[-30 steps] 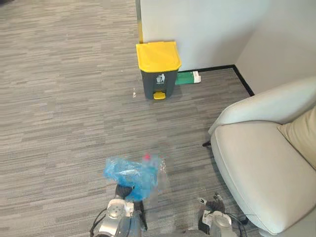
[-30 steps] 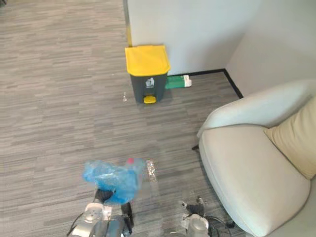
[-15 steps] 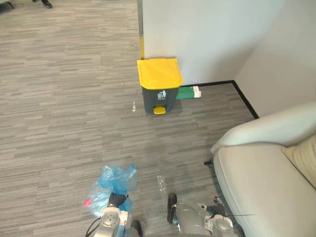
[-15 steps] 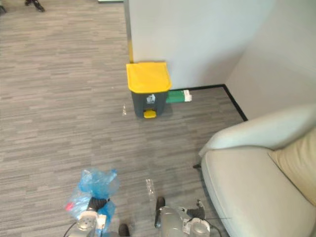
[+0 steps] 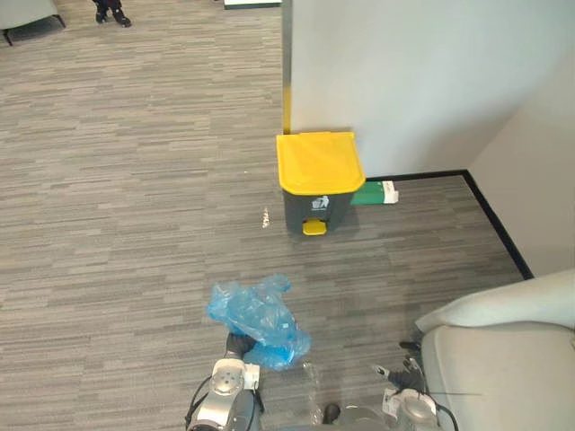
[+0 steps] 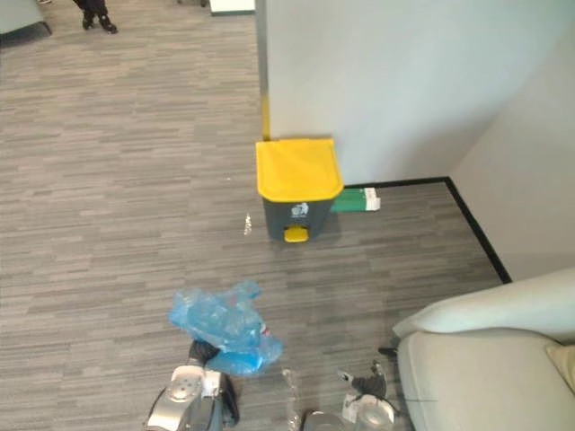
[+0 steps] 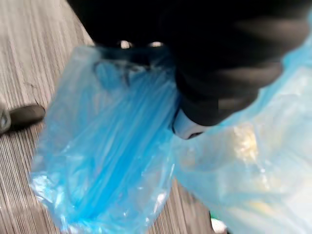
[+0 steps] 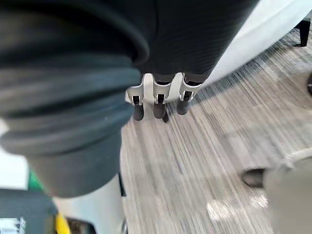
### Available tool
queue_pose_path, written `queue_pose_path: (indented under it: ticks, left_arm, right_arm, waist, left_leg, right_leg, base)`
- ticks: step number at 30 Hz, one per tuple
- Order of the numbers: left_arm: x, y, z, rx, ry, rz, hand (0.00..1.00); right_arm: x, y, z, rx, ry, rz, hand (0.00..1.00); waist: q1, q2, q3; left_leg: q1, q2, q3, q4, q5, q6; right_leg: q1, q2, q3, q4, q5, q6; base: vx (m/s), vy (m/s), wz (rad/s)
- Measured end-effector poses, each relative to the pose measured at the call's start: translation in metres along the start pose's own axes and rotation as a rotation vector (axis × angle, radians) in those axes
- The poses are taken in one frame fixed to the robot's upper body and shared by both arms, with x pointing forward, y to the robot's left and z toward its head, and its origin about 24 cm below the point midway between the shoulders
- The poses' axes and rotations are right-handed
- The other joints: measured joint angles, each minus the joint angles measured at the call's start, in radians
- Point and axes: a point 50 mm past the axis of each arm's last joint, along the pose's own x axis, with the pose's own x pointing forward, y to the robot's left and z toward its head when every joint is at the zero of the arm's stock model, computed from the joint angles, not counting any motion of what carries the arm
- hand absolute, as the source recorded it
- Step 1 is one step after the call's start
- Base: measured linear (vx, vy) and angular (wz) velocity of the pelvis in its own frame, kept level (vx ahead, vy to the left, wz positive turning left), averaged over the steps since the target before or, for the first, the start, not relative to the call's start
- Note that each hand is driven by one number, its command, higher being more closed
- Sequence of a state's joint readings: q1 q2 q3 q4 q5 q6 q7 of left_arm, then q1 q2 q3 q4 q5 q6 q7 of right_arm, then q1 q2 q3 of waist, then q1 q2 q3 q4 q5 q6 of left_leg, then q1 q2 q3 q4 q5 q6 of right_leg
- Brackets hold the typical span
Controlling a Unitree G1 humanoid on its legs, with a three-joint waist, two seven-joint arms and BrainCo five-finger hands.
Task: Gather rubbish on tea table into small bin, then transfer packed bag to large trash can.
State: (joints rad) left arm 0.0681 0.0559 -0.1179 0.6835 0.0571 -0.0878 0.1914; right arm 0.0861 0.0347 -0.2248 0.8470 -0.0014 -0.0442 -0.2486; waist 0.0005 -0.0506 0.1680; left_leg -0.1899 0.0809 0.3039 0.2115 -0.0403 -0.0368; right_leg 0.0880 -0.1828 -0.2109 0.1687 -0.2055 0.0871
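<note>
A crumpled blue plastic bag [image 5: 258, 316] with rubbish inside hangs above the grey floor, in front of my left hand [image 5: 238, 347]. The left wrist view shows that hand's dark cover closed over the gathered top of the bag [image 7: 107, 146]. The large trash can [image 5: 320, 181], dark grey with a shut yellow lid and a yellow pedal, stands against the wall ahead and slightly right of the bag. My right hand [image 8: 158, 95] hangs low at the right with straight fingers and holds nothing.
A pale armchair [image 5: 512, 359] fills the lower right corner. A green box [image 5: 374, 193] lies by the wall behind the can. A scrap of clear plastic [image 5: 313, 400] lies on the floor. A person's shoes [image 5: 111, 13] show far away at the upper left.
The whole view has shifted, so the can sits lower and further right. The bag has swung from low at the left up and to the right of my left hand.
</note>
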Motion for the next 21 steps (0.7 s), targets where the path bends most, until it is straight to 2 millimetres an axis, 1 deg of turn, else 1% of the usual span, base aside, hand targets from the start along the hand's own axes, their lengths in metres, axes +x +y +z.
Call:
queue_pose_path:
  ticks: [1, 2, 3, 4, 5, 6, 7, 8, 9, 10, 11, 12, 13, 14, 15, 16, 17, 18, 19, 20, 21]
  left_arm:
    - [-0.002, 0.003, -0.005, 0.009, 0.019, 0.006, 1.00]
    - [-0.003, 0.004, -0.009, 0.008, 0.029, 0.008, 1.00]
    - [-0.007, 0.004, -0.017, 0.010, 0.057, 0.009, 1.00]
    - [-0.010, 0.004, -0.021, 0.010, 0.070, 0.011, 1.00]
    - [-0.010, 0.005, -0.023, 0.011, 0.074, 0.012, 1.00]
    - [-0.011, 0.007, -0.026, 0.017, 0.087, 0.018, 1.00]
    - [-0.011, 0.008, -0.026, 0.019, 0.087, 0.021, 1.00]
    - [-0.010, 0.009, -0.025, 0.023, 0.084, 0.026, 1.00]
    - [-0.008, 0.009, -0.023, 0.024, 0.078, 0.024, 1.00]
    - [-0.008, 0.009, -0.022, 0.025, 0.077, 0.024, 1.00]
    - [-0.005, 0.012, -0.021, 0.030, 0.078, 0.029, 1.00]
    - [-0.005, 0.014, -0.022, 0.033, 0.080, 0.034, 1.00]
    - [-0.002, 0.015, -0.022, 0.037, 0.093, 0.039, 1.00]
    - [-0.003, 0.014, -0.023, 0.032, 0.092, 0.040, 1.00]
    - [-0.002, 0.013, -0.022, 0.030, 0.092, 0.041, 1.00]
    - [-0.001, 0.012, -0.020, 0.028, 0.087, 0.044, 1.00]
    - [-0.001, 0.012, -0.019, 0.028, 0.084, 0.044, 1.00]
    - [-0.001, 0.011, -0.017, 0.027, 0.075, 0.039, 1.00]
    - [-0.001, 0.006, -0.010, 0.003, 0.045, 0.030, 1.00]
    - [-0.002, 0.004, -0.008, -0.007, 0.037, 0.029, 1.00]
    - [-0.004, -0.003, -0.004, -0.039, 0.013, 0.013, 1.00]
  right_arm:
    - [0.001, 0.003, 0.003, 0.001, -0.010, 0.011, 0.00]
    - [0.001, 0.004, 0.004, 0.001, -0.013, 0.013, 0.00]
    - [0.000, 0.004, 0.004, -0.002, -0.015, 0.016, 0.00]
    - [-0.001, 0.004, 0.002, -0.010, -0.012, 0.020, 0.00]
    - [-0.001, 0.005, 0.003, -0.014, -0.017, 0.023, 0.00]
    - [0.000, 0.006, 0.004, -0.023, -0.022, 0.026, 0.00]
    - [-0.001, 0.006, 0.004, -0.027, -0.025, 0.028, 0.00]
    - [0.000, 0.007, 0.005, -0.048, -0.031, 0.032, 0.00]
    - [0.000, 0.005, 0.005, -0.065, -0.035, 0.030, 0.00]
    - [0.000, 0.005, 0.005, -0.069, -0.033, 0.029, 0.00]
    - [0.002, 0.003, 0.003, -0.081, -0.019, 0.027, 0.00]
    - [0.002, 0.003, 0.002, -0.083, -0.011, 0.028, 0.00]
    - [0.005, -0.001, 0.001, -0.097, -0.002, 0.021, 0.00]
    - [0.007, -0.004, 0.005, -0.105, -0.010, 0.011, 0.00]
    - [0.008, -0.006, 0.007, -0.105, -0.015, 0.007, 0.00]
    - [0.008, -0.008, 0.007, -0.088, -0.013, -0.001, 0.00]
    - [0.008, -0.009, 0.008, -0.083, -0.013, -0.007, 0.00]
    - [0.007, -0.009, 0.005, -0.060, -0.002, -0.014, 0.00]
    - [0.004, -0.009, 0.000, -0.060, 0.004, -0.011, 0.00]
    - [0.003, -0.009, -0.001, -0.064, -0.001, -0.008, 0.00]
    - [0.000, -0.008, -0.002, -0.081, -0.016, 0.005, 0.00]
  waist:
    - [0.002, 0.004, 0.004]
    - [0.005, 0.010, 0.005]
    - [0.004, 0.017, 0.007]
    - [0.003, 0.011, 0.008]
    - [0.001, 0.009, 0.008]
    - [-0.005, 0.010, 0.010]
    - [-0.008, 0.005, 0.010]
    - [-0.013, 0.001, 0.008]
    - [-0.022, 0.003, 0.010]
    - [-0.022, 0.003, 0.010]
    - [-0.023, 0.002, 0.010]
    - [-0.024, -0.007, 0.007]
    - [-0.032, -0.006, 0.014]
    - [-0.027, 0.027, 0.006]
    - [-0.026, 0.032, 0.008]
    - [-0.035, 0.041, 0.013]
    - [-0.039, 0.041, 0.013]
    - [-0.047, 0.037, 0.019]
    - [-0.048, 0.031, 0.022]
    - [-0.045, 0.031, 0.021]
    - [-0.025, 0.034, 0.021]
  left_leg:
    - [0.041, -0.008, 0.017, -0.012, -0.020, 0.010]
    - [0.060, -0.010, 0.018, -0.022, -0.031, 0.010]
    - [0.112, -0.014, 0.033, -0.052, -0.048, 0.008]
    - [0.152, -0.026, 0.043, -0.083, -0.072, 0.012]
    - [0.165, -0.031, 0.042, -0.093, -0.083, 0.005]
    - [0.186, -0.037, 0.040, -0.104, -0.098, 0.010]
    - [0.193, -0.038, 0.039, -0.105, -0.102, 0.011]
    - [0.206, -0.037, 0.029, -0.105, -0.117, 0.012]
    - [0.221, -0.030, 0.013, -0.105, -0.126, 0.014]
    - [0.227, -0.026, 0.012, -0.107, -0.129, 0.012]
    - [0.253, -0.016, 0.008, -0.107, -0.145, -0.006]
    - [0.262, -0.022, 0.007, -0.107, -0.150, -0.018]
    - [0.287, -0.024, -0.025, -0.108, -0.156, -0.039]
    - [0.294, -0.004, -0.069, -0.129, -0.150, -0.046]
    - [0.299, -0.004, -0.072, -0.133, -0.149, -0.048]
    - [0.299, 0.000, -0.082, -0.125, -0.145, -0.053]
    - [0.298, 0.001, -0.083, -0.114, -0.145, -0.054]
    - [0.292, 0.012, -0.090, -0.027, -0.150, -0.062]
    - [0.241, 0.040, -0.090, 0.180, -0.157, -0.073]
    - [0.218, 0.053, -0.090, 0.261, -0.154, -0.078]
    - [0.115, 0.117, -0.071, 0.520, -0.137, -0.096]
  right_leg:
    - [-0.017, -0.015, 0.027, 0.075, 0.003, 0.005]
    - [-0.026, -0.017, 0.039, 0.113, 0.004, 0.007]
    - [-0.092, -0.033, 0.076, 0.287, 0.015, 0.024]
    - [-0.171, -0.059, 0.091, 0.458, 0.054, 0.039]
    - [-0.205, -0.068, 0.095, 0.523, 0.076, 0.029]
    - [-0.274, -0.075, 0.106, 0.636, 0.034, 0.016]
    - [-0.289, -0.073, 0.105, 0.651, 0.009, 0.016]
    - [-0.333, -0.057, 0.089, 0.645, -0.050, 0.007]
    - [-0.358, -0.031, 0.048, 0.570, -0.071, -0.012]
    - [-0.367, -0.020, 0.036, 0.533, -0.071, -0.020]
    - [-0.379, 0.029, -0.001, 0.346, -0.021, -0.049]
    - [-0.374, 0.042, -0.002, 0.273, 0.018, -0.057]
    - [-0.341, 0.064, -0.002, 0.201, 0.106, -0.101]
    - [-0.331, 0.086, -0.008, 0.182, 0.093, -0.107]
    - [-0.332, 0.088, -0.009, 0.186, 0.083, -0.105]
    - [-0.327, 0.083, -0.030, 0.205, 0.050, -0.104]
    - [-0.320, 0.080, -0.037, 0.208, 0.041, -0.103]
    - [-0.259, 0.074, -0.064, 0.190, 0.026, -0.103]
    - [-0.167, 0.078, -0.088, 0.137, 0.025, -0.103]
    - [-0.144, 0.080, -0.093, 0.119, 0.025, -0.103]
    - [-0.071, 0.089, -0.091, 0.070, 0.010, -0.104]
  base:
    - [0.25, 0.168, -0.24]
    - [0.16, 0.158, -0.48]
    - [0.13, 0.159, -0.44]
    - [0.12, 0.150, -0.38]
    - [0.13, 0.111, -0.16]
    - [0.13, 0.063, -0.04]
    - [0.18, 0.040, 0.04]
    - [0.21, -0.010, 0.20]
    - [0.23, -0.033, 0.24]
    - [0.35, -0.096, 0.32]
    - [0.25, -0.077, 0.19]
    - [0.42, -0.115, 0.25]
    - [0.40, -0.073, 0.06]
    - [0.47, -0.095, 0.02]
    - [0.40, -0.085, 0.10]
    - [0.29, -0.087, 0.23]
    - [0.37, -0.114, 0.51]
    - [0.34, -0.109, 0.54]
    - [0.33, -0.101, 0.51]
    - [0.37, -0.034, 0.22]
    - [0.36, 0.038, -0.14]
